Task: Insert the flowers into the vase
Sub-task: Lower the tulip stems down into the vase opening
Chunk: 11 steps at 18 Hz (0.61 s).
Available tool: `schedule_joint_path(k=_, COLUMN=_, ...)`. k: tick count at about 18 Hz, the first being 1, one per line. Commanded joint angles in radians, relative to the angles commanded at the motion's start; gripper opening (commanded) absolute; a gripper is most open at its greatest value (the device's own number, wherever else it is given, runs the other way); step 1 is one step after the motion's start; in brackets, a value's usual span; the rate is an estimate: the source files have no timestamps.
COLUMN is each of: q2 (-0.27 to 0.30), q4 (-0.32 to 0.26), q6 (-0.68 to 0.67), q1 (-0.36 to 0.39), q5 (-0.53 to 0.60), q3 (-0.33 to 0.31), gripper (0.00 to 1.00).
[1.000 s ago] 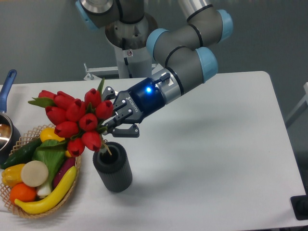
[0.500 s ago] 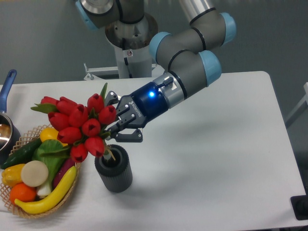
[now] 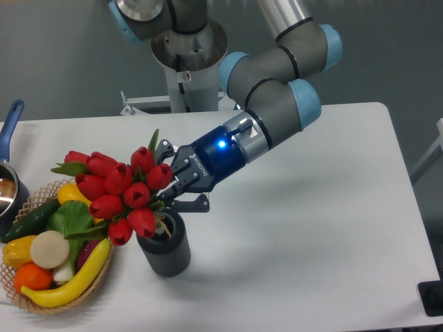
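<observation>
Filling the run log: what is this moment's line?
gripper: shut on tulip bunch | stems at ribbed vase mouth | bunch tilted left | not released

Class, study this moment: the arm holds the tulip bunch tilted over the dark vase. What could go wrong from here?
1. The flowers lean left while the stems meet the vase at an angle; they may catch the rim instead of sliding in.
2. A sideways push from the tool could tip the small vase.
3. The heads overhang the basket; released now, the bunch might topple out.
</observation>
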Motion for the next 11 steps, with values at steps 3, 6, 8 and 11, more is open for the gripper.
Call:
schedule_joint_path(k=3, q2=-0.006, q4=0.002, q6=0.005, q1=0.000, q5=0.000, q3=-0.015, gripper=0.18)
schedule_joint_path(k=6, q2=-0.026, q4=0.018, q6=0.008, q1=0.000, q5=0.020, q3=-0.037, gripper=0.18)
schedule_joint_path(k=8, q2=-0.031, q4=0.023, q6=0.008, q1=0.000, q5=0.054, q3=-0.037, gripper=0.18)
schedule_joint_path(k=11, q2=-0.040, q4=0.026, q6=0.020, q1=-0.002, q5=0.069, q3=-0.049, gripper=0.19)
